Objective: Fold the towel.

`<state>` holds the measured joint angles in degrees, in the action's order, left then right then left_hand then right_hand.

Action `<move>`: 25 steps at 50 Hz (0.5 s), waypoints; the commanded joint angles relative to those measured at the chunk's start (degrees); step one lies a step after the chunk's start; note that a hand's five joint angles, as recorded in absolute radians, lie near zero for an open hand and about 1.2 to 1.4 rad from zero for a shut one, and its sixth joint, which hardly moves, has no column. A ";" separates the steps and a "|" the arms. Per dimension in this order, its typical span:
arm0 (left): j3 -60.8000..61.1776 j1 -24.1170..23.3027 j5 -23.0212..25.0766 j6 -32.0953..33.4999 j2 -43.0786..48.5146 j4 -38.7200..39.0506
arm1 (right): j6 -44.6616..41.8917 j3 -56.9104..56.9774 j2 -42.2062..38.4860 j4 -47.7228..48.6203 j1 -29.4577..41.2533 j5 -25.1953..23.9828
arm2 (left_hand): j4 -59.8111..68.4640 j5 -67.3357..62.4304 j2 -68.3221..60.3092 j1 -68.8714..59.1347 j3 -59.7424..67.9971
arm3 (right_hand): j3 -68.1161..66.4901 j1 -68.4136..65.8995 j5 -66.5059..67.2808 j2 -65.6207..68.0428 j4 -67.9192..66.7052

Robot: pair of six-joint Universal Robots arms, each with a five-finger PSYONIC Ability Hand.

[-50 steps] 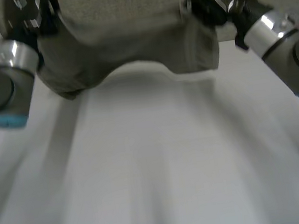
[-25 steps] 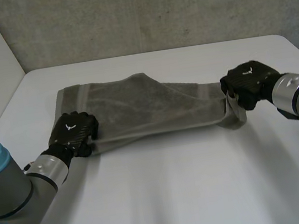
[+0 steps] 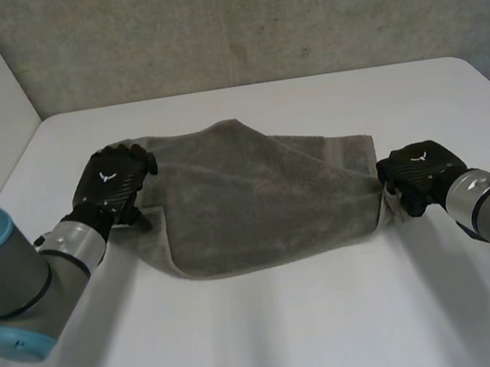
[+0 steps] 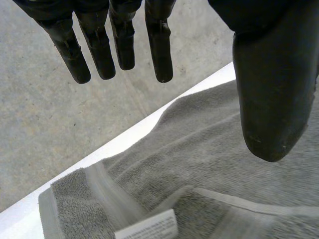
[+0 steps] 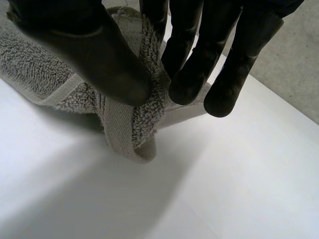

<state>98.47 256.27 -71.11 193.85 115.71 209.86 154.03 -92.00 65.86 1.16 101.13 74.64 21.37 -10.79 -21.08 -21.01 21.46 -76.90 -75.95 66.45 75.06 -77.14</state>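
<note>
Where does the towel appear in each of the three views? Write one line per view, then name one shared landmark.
Head view: the towel lies across the table, between the left hand and the right hand.
Left wrist view: the towel lies beneath the left hand's straight fingers.
Right wrist view: the towel's end is pinched between the right hand's thumb and fingers.
Shared landmark: the towel's flat woven band.

The towel (image 3: 255,191) is showing grey terry cloth, looped and rough, with a flat woven band (image 5: 117,124) and a white papery label (image 4: 147,230). The desk (image 3: 337,317) is looking smooth, matt white. The left robot hand (image 3: 116,185) and right robot hand (image 3: 419,175) are showing black, dull-sheened plastic.
</note>
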 commanded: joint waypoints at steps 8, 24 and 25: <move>-21.82 -0.69 -0.34 10.75 16.73 -22.11 | -0.14 -2.04 -0.73 2.71 0.82 0.25 | 0.45 -1.03 -0.74 -0.82 0.36 | -0.98 -1.93 1.43 2.82 -0.74; -26.75 -1.21 -0.43 14.44 16.40 -29.93 | -1.63 -2.22 -1.35 2.71 0.82 0.25 | 0.95 -1.53 -1.25 -1.32 0.87 | 1.21 0.26 -0.76 0.63 1.45; -26.84 -1.13 -0.43 15.85 15.95 -32.13 | -1.63 -2.22 -1.35 2.71 0.82 0.25 | 1.12 -1.70 -1.41 -1.48 1.03 | 1.38 0.43 -0.93 0.46 1.62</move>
<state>72.11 255.08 -71.41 207.22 133.56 182.67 152.57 -94.19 64.51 3.88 101.96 74.89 21.38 -12.05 -21.09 -21.48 21.47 -76.75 -75.92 66.28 75.05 -77.01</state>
